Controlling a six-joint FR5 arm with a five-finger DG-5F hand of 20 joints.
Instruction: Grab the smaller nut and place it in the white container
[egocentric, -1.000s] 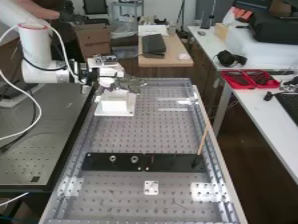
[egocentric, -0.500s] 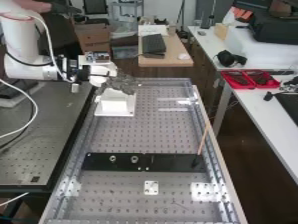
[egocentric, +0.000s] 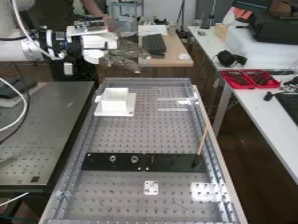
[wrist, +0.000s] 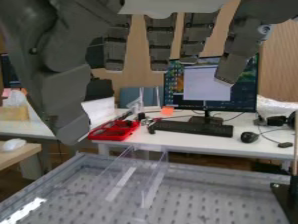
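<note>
Your hand (egocentric: 126, 52) was open and raised at the far edge of the bench (egocentric: 146, 135), by the far left corner in the high view. Its fingers (wrist: 159, 42) stuck out nearly level and spread apart, and you had nothing in their hold.

The relation that mattered to you was from hand to white container (egocentric: 115, 101). That stood on its white base (egocentric: 126, 113) just inside the same far left corner, lower than your hand and toward the near edge from it. How much height lay between them, you could not judge surely.

You could not tell where the smaller nut was. On the black bar (egocentric: 174, 161), well apart from your hand toward the near edge, you had the larger nut (egocentric: 113, 159) nearer the bar's left end and the bearing (egocentric: 134, 159) beside it. The container's floor was hidden from you, so the nut's being inside was only a likely reading. If it was in there, you needed no further reach, only to keep your hand clear of the walls; if not, your search led down the bench, past the container.
</note>
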